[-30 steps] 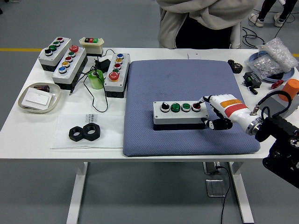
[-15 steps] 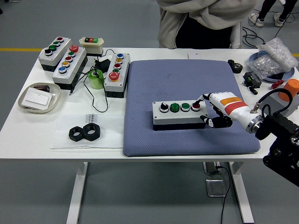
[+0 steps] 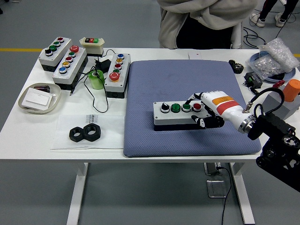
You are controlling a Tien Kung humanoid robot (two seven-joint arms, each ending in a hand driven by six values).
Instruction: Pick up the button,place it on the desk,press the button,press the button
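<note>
Head view shows the grey button box [image 3: 177, 115] already lying flat on the blue mat [image 3: 187, 77] toward the right half of the white surface [image 3: 28, 129], so I'd judge the picking and placing are finished and only the pressing is left. The box carries four buttons in a row: a black-and-white one, two green, and a red button [image 3: 197, 107] at its right end. The right hand [image 3: 208, 108] comes in from the right edge and sits right against that end of the box, its fingers [image 3: 193, 97] reaching over the top near the red button while its thumb curls along the front face lower down. It looks half closed around the box's end, more bracing than gripping (whether a fingertip is truly on the red cap I cannot tell). The left hand is not in view. Other button boxes [image 3: 117, 72] stand at the far left corner, well apart from the work, and a person [image 3: 201, 23] stands at the far edge.
</note>
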